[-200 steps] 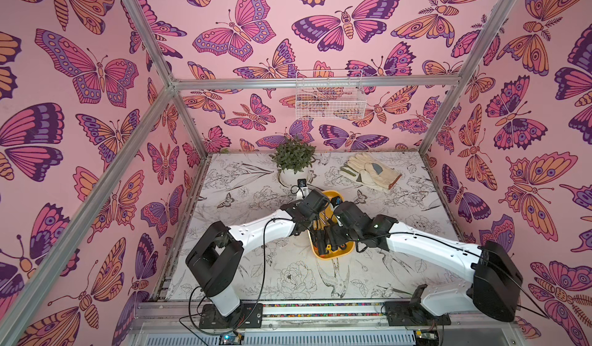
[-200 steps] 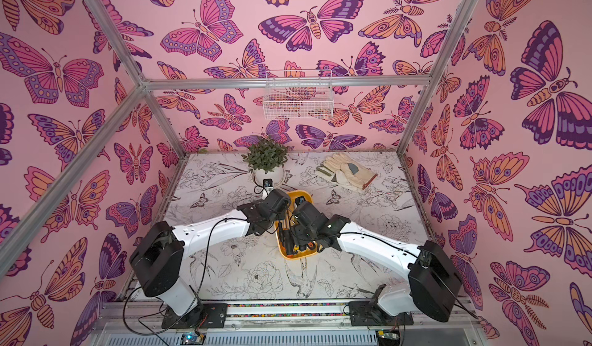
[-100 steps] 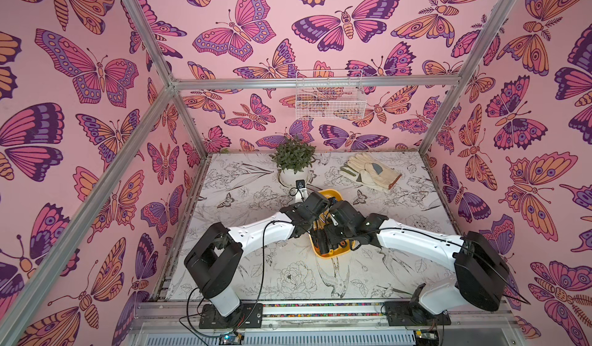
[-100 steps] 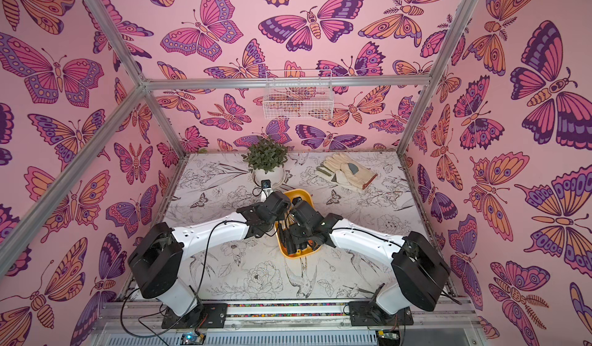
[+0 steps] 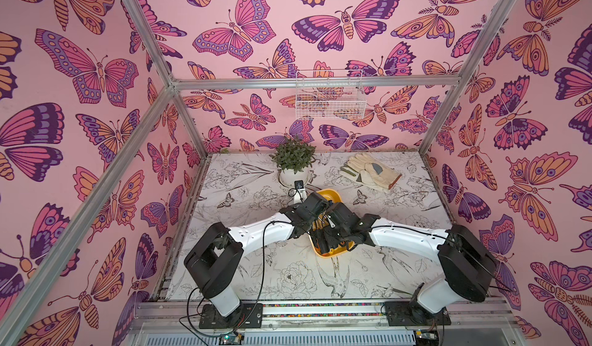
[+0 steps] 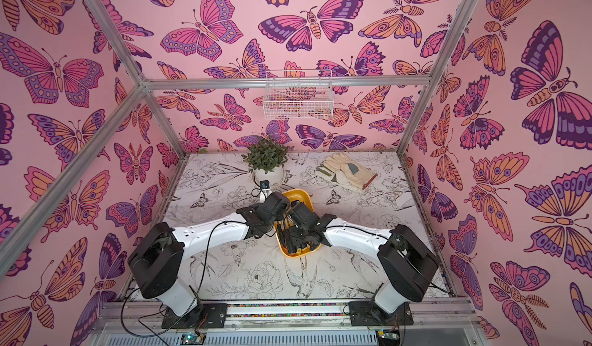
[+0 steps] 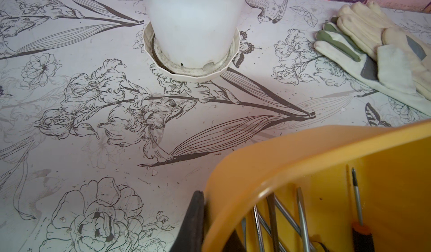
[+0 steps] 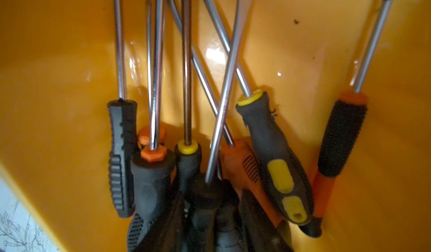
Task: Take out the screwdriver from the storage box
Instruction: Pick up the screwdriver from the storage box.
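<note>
The yellow storage box (image 5: 330, 193) (image 6: 301, 193) lies mid-table and holds several screwdrivers. My left gripper (image 5: 312, 232) (image 7: 210, 218) is shut on the box's left rim (image 7: 279, 164), one black finger (image 7: 197, 215) outside the wall and the other inside. My right gripper (image 5: 326, 242) (image 8: 210, 215) reaches down into the box among the handles. Its dark fingers are closing on a black-handled screwdriver (image 8: 227, 87), whose shaft slants across the others. Beside it lie a yellow-and-black screwdriver (image 8: 275, 157) and an orange-and-black screwdriver (image 8: 340, 134). In both top views the arms hide most of the box.
A potted plant (image 5: 293, 158) in a white pot (image 7: 193, 29) stands just behind the box. Work gloves (image 5: 371, 171) (image 7: 384, 52) lie at the back right. A white wire basket (image 5: 330, 96) hangs on the back wall. Aluminium frame posts edge the table.
The right gripper has sunk a little deeper into the box and its jaws have narrowed around the black handle. The left gripper has kept its hold on the rim.
</note>
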Available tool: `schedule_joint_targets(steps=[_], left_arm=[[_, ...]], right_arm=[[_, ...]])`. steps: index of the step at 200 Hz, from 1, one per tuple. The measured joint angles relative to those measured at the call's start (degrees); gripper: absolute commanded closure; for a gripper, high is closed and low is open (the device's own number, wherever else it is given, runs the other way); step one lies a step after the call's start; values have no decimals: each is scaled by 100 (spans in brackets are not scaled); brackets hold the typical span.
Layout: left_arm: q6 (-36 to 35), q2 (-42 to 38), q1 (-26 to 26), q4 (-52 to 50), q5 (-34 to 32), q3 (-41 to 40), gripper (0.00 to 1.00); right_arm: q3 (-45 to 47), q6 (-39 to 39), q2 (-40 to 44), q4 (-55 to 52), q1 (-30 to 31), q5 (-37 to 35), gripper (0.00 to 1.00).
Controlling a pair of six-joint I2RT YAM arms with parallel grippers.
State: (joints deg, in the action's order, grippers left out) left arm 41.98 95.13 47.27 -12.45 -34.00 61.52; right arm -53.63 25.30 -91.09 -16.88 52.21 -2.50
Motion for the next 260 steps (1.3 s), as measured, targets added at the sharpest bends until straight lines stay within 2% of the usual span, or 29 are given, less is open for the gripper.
schedule_joint_targets(steps=[84,105,129,185,260], left_arm=[[48,-63,-39,144,-173,-201,100],[24,-90,-37,225,-175,-234,100],[-28,-92,-35,315,-168,-243,100],[-122,-94,9,468,-162,-245,100],[-275,-94,46,531,-160,-240,100]], right_arm=[[-131,74,-197,85,-44,114,74],[-140,144,-199,107,-44,179,83],[-142,155,-208,164,-44,264,100],[-15,144,-7,164,-46,260,100],[345,103,1602,-96,-74,212,100]])
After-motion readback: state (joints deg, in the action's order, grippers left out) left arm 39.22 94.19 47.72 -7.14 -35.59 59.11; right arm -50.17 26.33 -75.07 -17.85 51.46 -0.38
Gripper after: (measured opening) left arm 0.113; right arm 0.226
